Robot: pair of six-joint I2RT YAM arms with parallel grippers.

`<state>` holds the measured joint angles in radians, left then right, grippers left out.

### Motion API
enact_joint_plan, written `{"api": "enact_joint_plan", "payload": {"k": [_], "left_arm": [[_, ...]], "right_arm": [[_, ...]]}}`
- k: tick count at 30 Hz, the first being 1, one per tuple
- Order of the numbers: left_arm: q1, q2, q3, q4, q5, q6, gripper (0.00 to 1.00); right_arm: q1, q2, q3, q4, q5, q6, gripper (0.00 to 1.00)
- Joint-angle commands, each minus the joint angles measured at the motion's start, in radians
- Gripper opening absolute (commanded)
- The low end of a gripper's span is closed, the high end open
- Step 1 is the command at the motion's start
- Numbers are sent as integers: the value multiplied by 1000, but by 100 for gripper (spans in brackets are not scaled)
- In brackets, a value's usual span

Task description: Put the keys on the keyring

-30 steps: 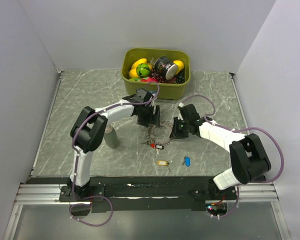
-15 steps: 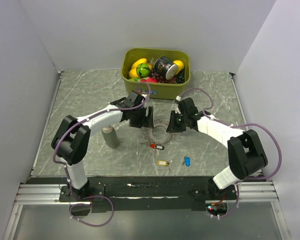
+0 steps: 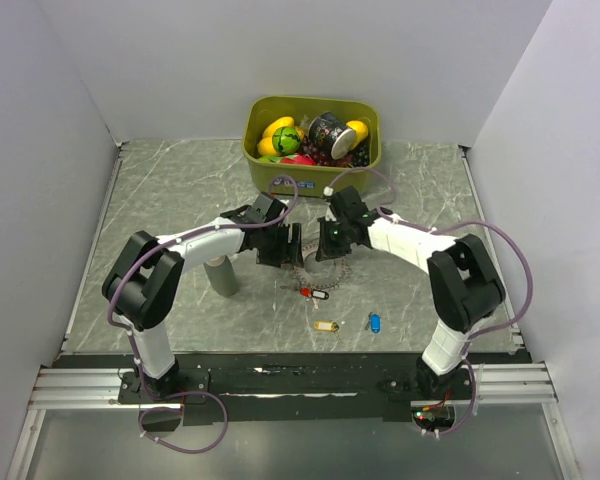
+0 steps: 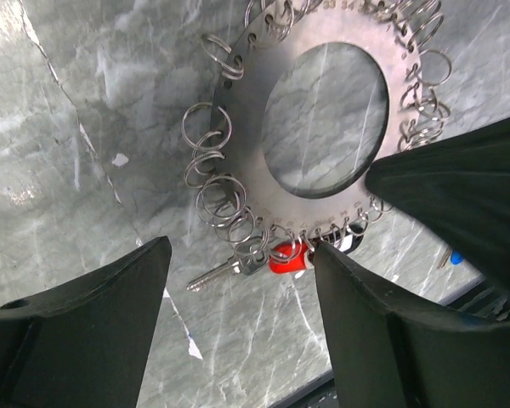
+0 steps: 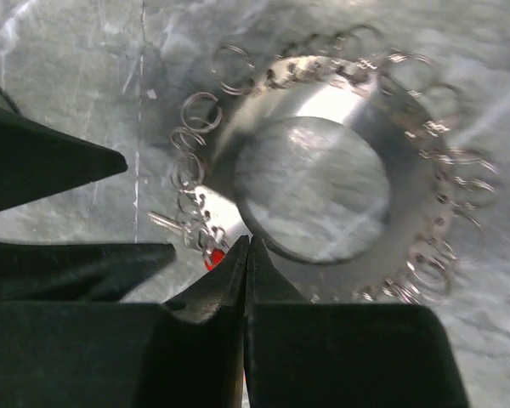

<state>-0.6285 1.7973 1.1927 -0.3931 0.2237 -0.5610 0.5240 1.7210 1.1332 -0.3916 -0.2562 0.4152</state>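
The keyring [image 3: 323, 273] is a flat silvery disc with a round hole [image 4: 246, 161], rimmed by several small split rings [image 5: 408, 204]. The red-tagged key [image 4: 287, 257] hangs on one of those rings at the disc's near edge [image 3: 307, 292] [image 5: 211, 257]. The yellow key [image 3: 326, 326] and the blue key [image 3: 374, 322] lie loose nearer the bases. My left gripper [image 3: 285, 248] [image 4: 242, 248] stands open at the disc's left side, with nothing between its fingers. My right gripper [image 3: 332, 240] [image 5: 247, 240] is shut, its tips over the disc's inner edge beside the red key.
An olive-green bin [image 3: 255, 150] full of toys stands at the back of the table. A grey cylinder [image 3: 221, 275] stands upright left of the keyring, close to the left forearm. White walls close in three sides.
The right gripper has swung left over the keyring and closed its jaws. The left gripper has slid a little left and nearer, staying open. The keys and keyring lie as before.
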Motion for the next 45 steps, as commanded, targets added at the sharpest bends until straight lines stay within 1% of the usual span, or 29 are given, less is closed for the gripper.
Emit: {"api": "enact_joint_plan", "payload": {"k": [1,5,7,10,15,18,22,29,31,32,36,40,45], "left_arm": [[7,-41,-13,46,19,-28,73],[15,-39,-28,46,20,-30,70],[16,-39,-36,51,26,-27,65],[16,-47,-59,53,9,-14,61],[-7,-61,-81,59,-61,27,60],[-42,-50,-61,39,-130,53,60],[-71,-23,-36,23,-182,70,59],[-100,4,-18,28,-221,93,57],[-102,20,-8,25,-221,96,55],[-100,25,-7,25,-251,98,55],[-102,51,11,31,-285,108,51],[-102,94,63,19,-310,122,50],[-102,88,90,28,-316,130,49]], "right_arm": [[34,67,99,-49,0,-29,0],[51,103,132,-58,-6,-38,0],[56,118,138,-64,-3,-38,0],[56,127,146,-67,6,-38,0],[56,134,155,-72,15,-36,0],[56,138,155,-70,14,-33,0],[54,132,146,-70,28,-29,0],[51,127,139,-73,40,-32,0],[51,129,140,-75,37,-32,0],[50,130,142,-75,34,-30,0],[51,134,143,-76,31,-38,0],[51,132,148,-82,34,-41,0],[51,120,145,-81,38,-46,0]]}}
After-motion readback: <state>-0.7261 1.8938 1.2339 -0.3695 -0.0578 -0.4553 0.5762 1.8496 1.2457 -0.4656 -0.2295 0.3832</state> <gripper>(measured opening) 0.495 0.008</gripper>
